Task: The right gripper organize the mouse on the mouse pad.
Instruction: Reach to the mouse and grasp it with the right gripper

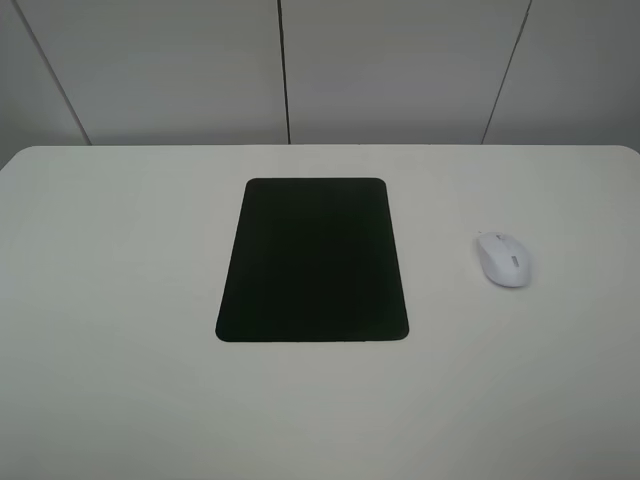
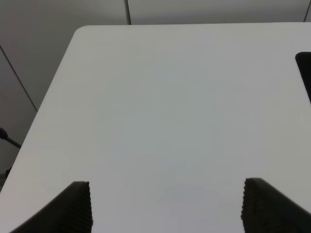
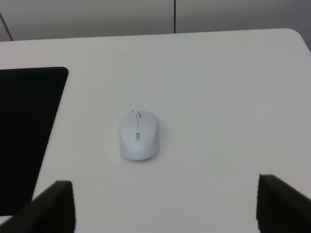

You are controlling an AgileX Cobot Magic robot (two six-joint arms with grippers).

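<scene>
One broad white table with rounded corners (image 1: 120, 300) fills most of the exterior high view. Pale grey wall panels with dark seams (image 1: 400, 70) run across the top of the frame.

At the centre of the frame lies the flat, matte black rectangular mouse pad with rounded corners (image 1: 312, 260). The small white oval computer mouse with a grey scroll wheel strip (image 1: 503, 259) rests on the table at the right of the frame. It is well apart from the pad's right edge and about level with the pad's middle.

In the right wrist view, the right gripper (image 3: 165, 208) hangs above the table. Its two dark fingers (image 3: 56, 208) are spread wide and hold nothing. The mouse lies ahead of them, untouched.

The left gripper (image 2: 167, 208) also has its ribbed dark fingers (image 2: 73, 208) wide apart over the table, gripping nothing, with a corner of the pad just in sight.
</scene>
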